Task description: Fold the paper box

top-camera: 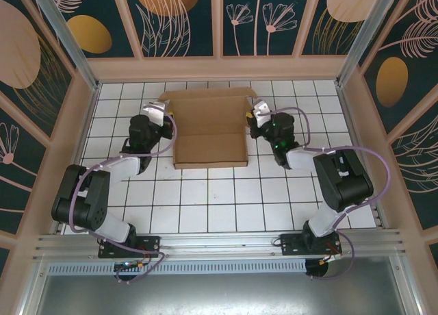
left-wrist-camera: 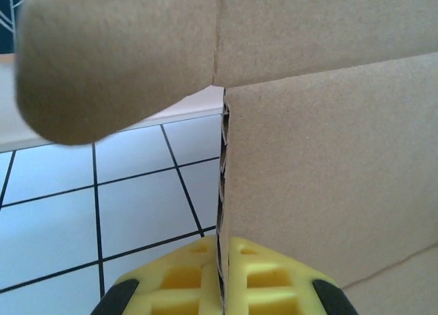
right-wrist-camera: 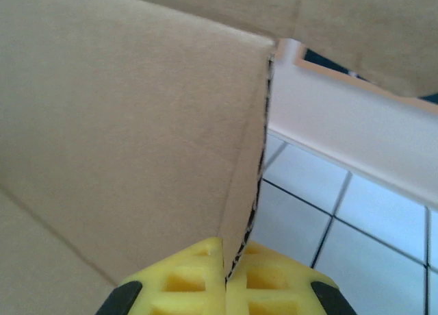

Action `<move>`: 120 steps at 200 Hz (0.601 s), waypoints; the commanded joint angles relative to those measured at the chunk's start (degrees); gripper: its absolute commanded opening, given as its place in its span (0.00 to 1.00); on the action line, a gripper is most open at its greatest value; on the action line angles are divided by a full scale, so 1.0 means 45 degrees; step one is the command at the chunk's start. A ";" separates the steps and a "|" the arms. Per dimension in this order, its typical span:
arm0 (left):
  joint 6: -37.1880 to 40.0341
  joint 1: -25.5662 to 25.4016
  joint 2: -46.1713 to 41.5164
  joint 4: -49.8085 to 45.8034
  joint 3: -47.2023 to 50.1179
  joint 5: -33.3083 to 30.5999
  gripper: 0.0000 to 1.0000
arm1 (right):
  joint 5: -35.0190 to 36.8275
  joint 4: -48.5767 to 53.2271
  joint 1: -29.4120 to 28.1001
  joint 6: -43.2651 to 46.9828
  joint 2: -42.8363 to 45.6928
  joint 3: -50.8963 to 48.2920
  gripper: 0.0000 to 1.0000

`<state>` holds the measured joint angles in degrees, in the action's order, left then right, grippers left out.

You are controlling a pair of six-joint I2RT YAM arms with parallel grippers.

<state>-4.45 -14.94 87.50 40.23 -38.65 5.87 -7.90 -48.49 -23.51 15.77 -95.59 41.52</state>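
1. Paper box (top-camera: pixel 209 133): plain brown corrugated cardboard. It lies on the far half of the counter (top-camera: pixel 205 205), centred between the two arms. The base panel is flat on the tiles. A wider panel with side tabs sits at its far end, toward the back wall.
2. Left claw (top-camera: pixel 162 116): at the box's far-left corner, clenched on the left side wall. In the left wrist view the raw corrugated edge of that wall stands upright. It runs straight down between the yellow pads (left-wrist-camera: pixel 181 277), one pressed on each face.
3. Right claw (top-camera: pixel 254 114): at the box's far-right corner, clenched on the right side wall. In the right wrist view the fluted edge drops between its own yellow pads (right-wrist-camera: pixel 185 281), with no gap showing.
4. Rounded flap (left-wrist-camera: pixel 102 61): a round-cornered cardboard tab above the gripped left wall, joined to the wider panel along a crease. It is close to the lens and blurred.
5. Counter: white square tiles with dark grout lines. The arm bases are bolted at the near edge.
6. Enclosure walls (top-camera: pixel 178 20): dark teal panels with gold and pink plant motifs, set in a pale frame around the counter.
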 commanded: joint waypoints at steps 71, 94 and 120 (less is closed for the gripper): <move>-0.3986 -0.2094 -0.0196 0.1110 -0.0245 -0.3597 0.11 | 0.9448 -0.0562 -0.4396 -0.2384 -0.1610 0.2028 0.00; -0.4080 -0.2358 -0.0114 0.0971 -0.0380 -0.3906 0.13 | 0.9985 -0.0310 -0.4663 -0.2470 -0.1976 0.2507 0.00; -0.4151 -0.2382 -0.0358 0.1041 -0.0257 -0.4213 0.14 | 1.0470 -0.0240 -0.4718 -0.2437 -0.2032 0.2559 0.00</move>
<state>-21.19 -23.33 87.31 40.49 -38.57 -15.99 38.89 -47.57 -42.00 5.61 -104.12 50.87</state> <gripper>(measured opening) 0.134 0.050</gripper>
